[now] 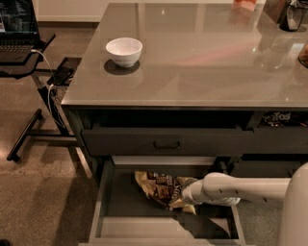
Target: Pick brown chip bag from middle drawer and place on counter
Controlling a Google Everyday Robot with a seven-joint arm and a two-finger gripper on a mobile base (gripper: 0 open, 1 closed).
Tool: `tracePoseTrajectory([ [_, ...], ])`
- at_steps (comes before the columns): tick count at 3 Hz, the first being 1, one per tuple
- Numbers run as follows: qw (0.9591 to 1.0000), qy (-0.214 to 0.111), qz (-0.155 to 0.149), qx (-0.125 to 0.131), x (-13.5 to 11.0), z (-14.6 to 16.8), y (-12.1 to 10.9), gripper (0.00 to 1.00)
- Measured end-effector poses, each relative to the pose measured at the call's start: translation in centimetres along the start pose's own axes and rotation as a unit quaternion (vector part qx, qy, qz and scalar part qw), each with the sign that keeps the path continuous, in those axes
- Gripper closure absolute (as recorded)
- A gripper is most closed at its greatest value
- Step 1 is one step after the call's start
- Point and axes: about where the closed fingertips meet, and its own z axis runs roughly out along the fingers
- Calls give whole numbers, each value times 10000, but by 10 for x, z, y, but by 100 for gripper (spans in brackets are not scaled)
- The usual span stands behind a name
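Observation:
The brown chip bag (156, 185) lies crumpled in the open middle drawer (120, 211), towards its back and centre. My gripper (183, 195) reaches into the drawer from the right on a white arm and sits against the bag's right end, covering part of it. The grey-taupe counter (202, 62) spans the top of the view above the drawers.
A white bowl (124, 50) stands on the counter's left part. Dark objects (293, 14) sit at its far right corner. A closed handled drawer (166, 143) overhangs the open one. A laptop stand with cables (29, 62) stands to the left on the floor.

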Motion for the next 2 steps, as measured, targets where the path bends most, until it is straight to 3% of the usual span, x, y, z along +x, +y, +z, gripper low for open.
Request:
tracePoseTrajectory([
  [2,10000,0,0,-1,0,0,0,89],
])
